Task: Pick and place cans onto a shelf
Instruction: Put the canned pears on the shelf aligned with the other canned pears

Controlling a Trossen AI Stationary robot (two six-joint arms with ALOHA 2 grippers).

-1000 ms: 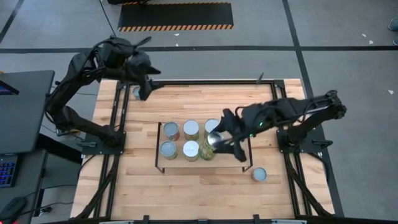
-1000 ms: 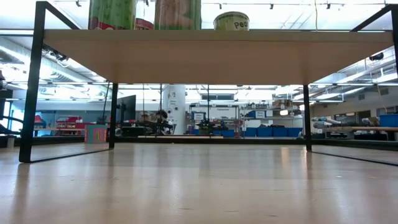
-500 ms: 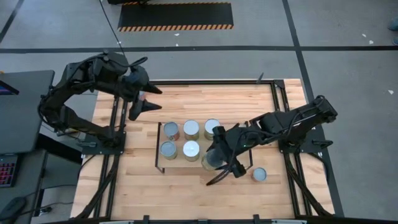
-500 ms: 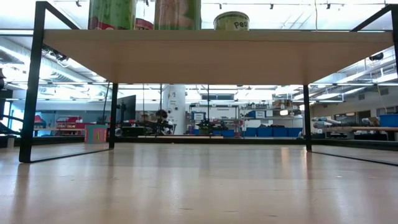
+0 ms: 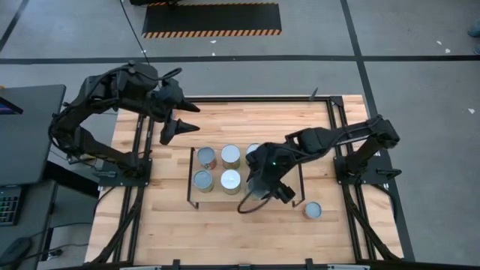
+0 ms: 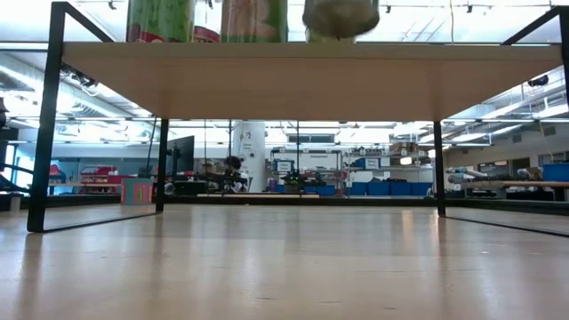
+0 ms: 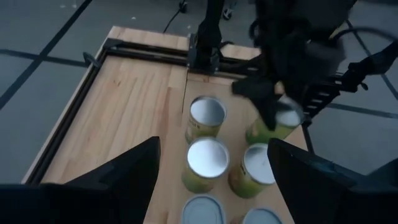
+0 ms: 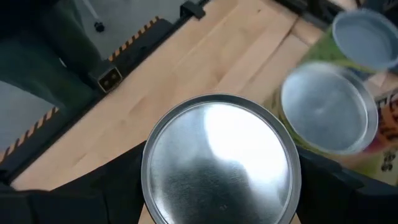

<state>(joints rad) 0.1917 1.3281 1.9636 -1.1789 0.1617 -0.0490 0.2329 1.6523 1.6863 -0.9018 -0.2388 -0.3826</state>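
right gripper [image 5: 259, 196] shifted lower, can [image 8: 221, 160] still lifted

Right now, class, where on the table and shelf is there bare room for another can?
Free: the wood in front of the shelf, left of the lone can, and the far strip. Crowded: the shelf's cans, with the right gripper over its right end.

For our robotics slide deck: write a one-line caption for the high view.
Right gripper holds a can over the shelf beside five placed cans; left gripper hovers open.
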